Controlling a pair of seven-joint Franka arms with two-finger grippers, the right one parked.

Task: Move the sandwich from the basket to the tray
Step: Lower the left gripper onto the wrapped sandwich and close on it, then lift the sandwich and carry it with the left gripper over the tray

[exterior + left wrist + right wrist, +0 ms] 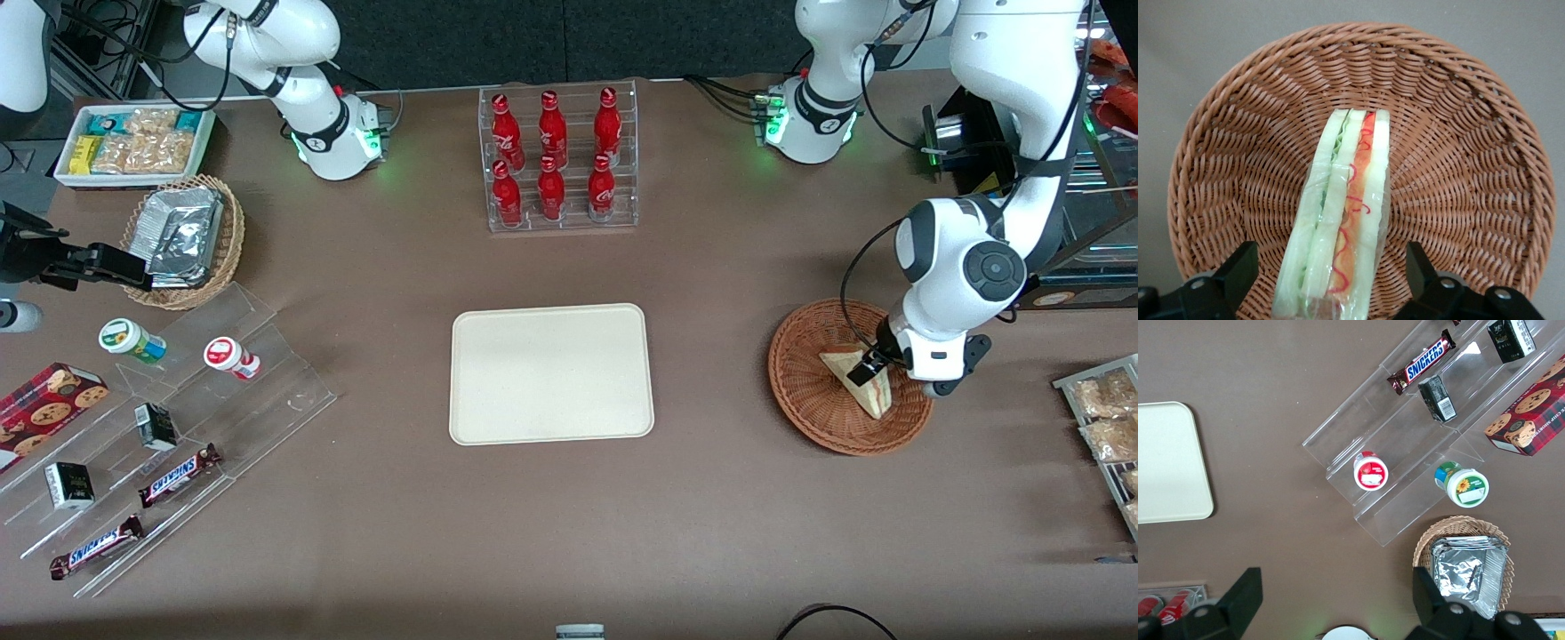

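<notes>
The sandwich [1341, 213], a wrapped wedge of pale bread with green and red filling, stands on edge in the reddish-brown wicker basket [1458, 133]. My left gripper [1331, 270] is above the basket, open, with one black finger on each side of the sandwich and a gap at both. From the front, the gripper [867, 366] sits over the sandwich [876, 402] in the basket [800, 400], toward the working arm's end of the table. The cream tray [551, 373] lies bare at the table's middle, beside the basket.
A clear rack of red bottles [560, 160] stands farther from the front camera than the tray. Snack packets [1107, 418] lie near the basket at the table's edge. Toward the parked arm's end are acrylic steps [178, 418] with snacks and a tan foil-packet basket [187, 240].
</notes>
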